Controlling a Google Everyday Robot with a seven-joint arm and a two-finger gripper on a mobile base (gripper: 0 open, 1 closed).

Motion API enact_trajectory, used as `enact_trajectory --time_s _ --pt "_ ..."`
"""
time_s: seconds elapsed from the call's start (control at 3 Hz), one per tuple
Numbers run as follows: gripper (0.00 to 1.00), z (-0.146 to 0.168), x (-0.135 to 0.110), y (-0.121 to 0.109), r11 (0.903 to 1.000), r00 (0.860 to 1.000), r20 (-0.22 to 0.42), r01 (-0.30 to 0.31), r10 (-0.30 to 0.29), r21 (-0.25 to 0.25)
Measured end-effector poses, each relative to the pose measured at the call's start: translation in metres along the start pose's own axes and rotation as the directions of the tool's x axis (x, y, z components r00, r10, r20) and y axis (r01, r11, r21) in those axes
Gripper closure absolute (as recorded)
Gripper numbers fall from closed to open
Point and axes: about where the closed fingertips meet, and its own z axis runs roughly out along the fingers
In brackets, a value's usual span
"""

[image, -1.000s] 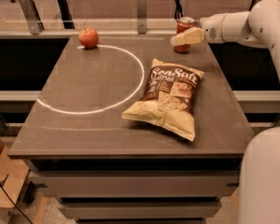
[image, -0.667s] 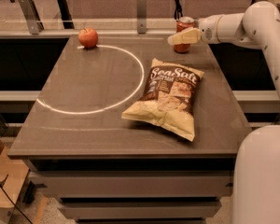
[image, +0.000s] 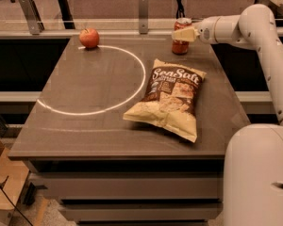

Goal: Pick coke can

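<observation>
A dark brown table [image: 85,135] is filling most of the view, with shelves showing under its front edge. A chip bag [image: 172,98] reading "Sea Salt" is lying flat right of the table's centre, and it is serving as the landmark here.

Left of the bag, a thin white ring [image: 85,112] is marking a large circle on the tabletop. Beyond the bag and far to its left, a red apple [image: 89,37] is sitting on the ring's far rim. A pale rail with metal posts [image: 142,6] is running along the table's far edge behind the bag, and bare floor is showing past it. Well to the bag's left and below the table, a cardboard box [image: 4,182] is resting on the floor.

The coke can [image: 180,45] is standing upright just beyond the bag's top edge, near the far edge of the table. The white arm [image: 254,27] is reaching in from beyond the bag's right side. Its tool [image: 185,34] is hovering at the can's upper right side, overlapping the can. Whether the tool is wide, narrow or gripping cannot be told. The robot's rounded white body [image: 259,173] is filling the corner in front of the bag and to its right.

A second ago the tool was covering the can's middle. Now it has shifted slightly, and more of the can's red side is showing. The bag and apple are staying where they were.
</observation>
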Motion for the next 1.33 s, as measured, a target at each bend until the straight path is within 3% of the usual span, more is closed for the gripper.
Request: enact_trajectory --time_s 0.33,0.67,1.0,1.33 --pt "0.65 0.001 0.003 -0.009 0.9997 1.0 0.006 -0.021 0.02 0.017" --pt "0.88 -0.011 -0.018 -0.004 0.9997 1.0 0.019 0.019 -0.019 0.017" --pt "1.0 -0.038 -0.067 0.013 0.993 0.991 0.063 0.118 -0.118 0.007" --pt "1.0 -0.073 -0.128 0.034 0.9678 0.961 0.113 0.252 -0.251 0.007"
